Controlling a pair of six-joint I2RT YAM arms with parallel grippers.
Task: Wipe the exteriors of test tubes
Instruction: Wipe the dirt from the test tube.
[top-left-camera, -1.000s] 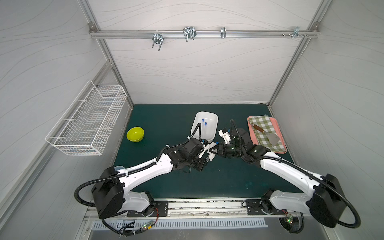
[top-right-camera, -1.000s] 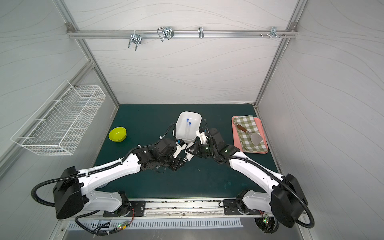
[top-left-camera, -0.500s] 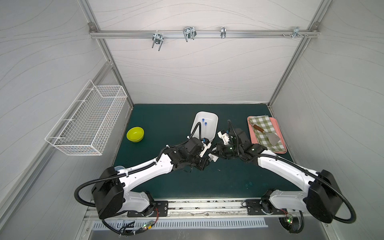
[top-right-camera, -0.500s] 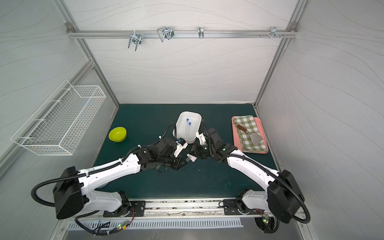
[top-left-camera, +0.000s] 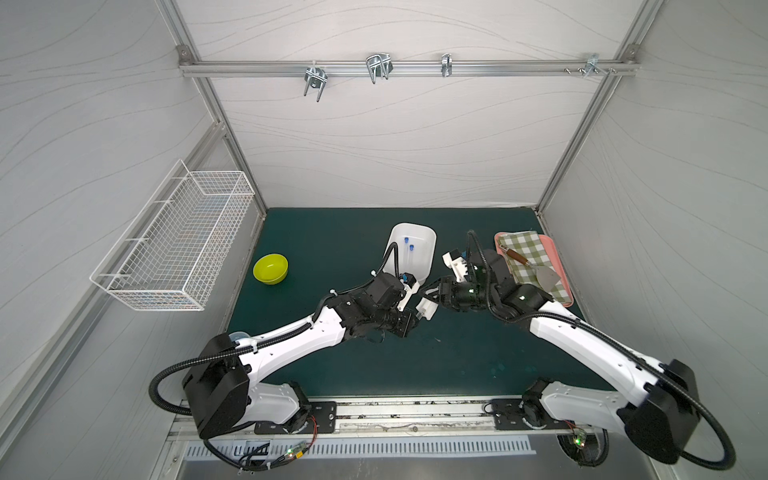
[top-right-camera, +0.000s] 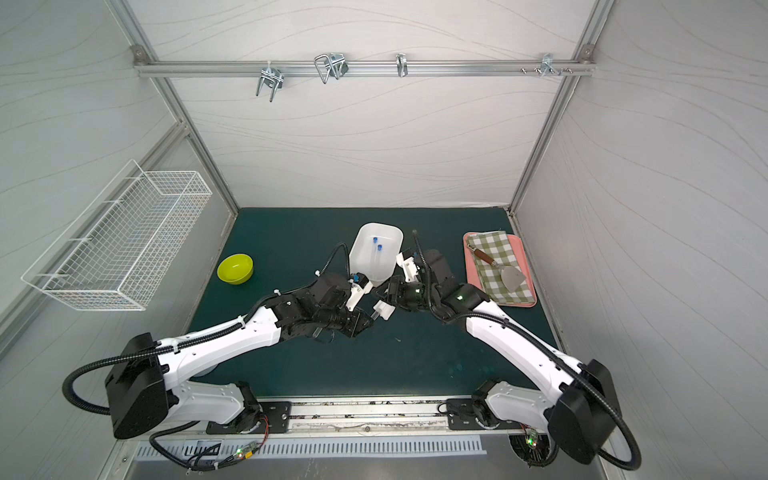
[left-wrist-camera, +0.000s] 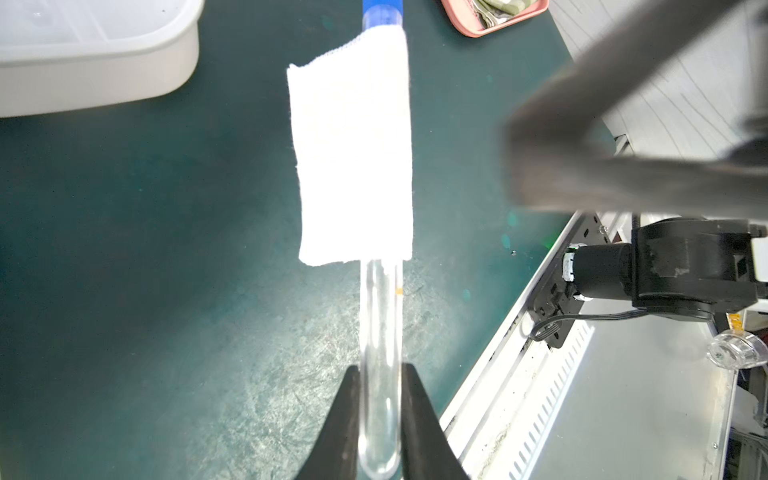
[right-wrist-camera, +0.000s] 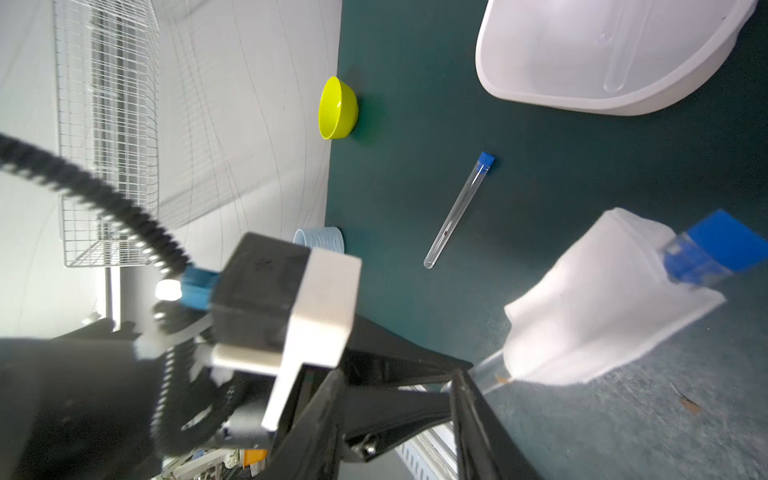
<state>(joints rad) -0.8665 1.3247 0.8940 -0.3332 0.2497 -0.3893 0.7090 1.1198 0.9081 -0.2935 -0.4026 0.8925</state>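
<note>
The left gripper (left-wrist-camera: 380, 374) pinches the rounded bottom of a test tube (left-wrist-camera: 380, 316), jaws narrow. The tube runs straight out from it, blue cap (left-wrist-camera: 382, 10) farthest. A white folded cloth (left-wrist-camera: 353, 145) hangs over the capped half, hiding the glass. The right gripper (top-left-camera: 435, 294), jaws parted and empty, sits just beside the cloth, the nearer arm to grasp it; its fingers show blurred. A second test tube (right-wrist-camera: 457, 208) lies on the green mat (right-wrist-camera: 540, 166); two more test tubes (top-left-camera: 411, 248) rest in the white tub (top-left-camera: 430, 249).

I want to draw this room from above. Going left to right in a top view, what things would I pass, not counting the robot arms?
wire basket → yellow bowl → white tub → pink tray
</note>
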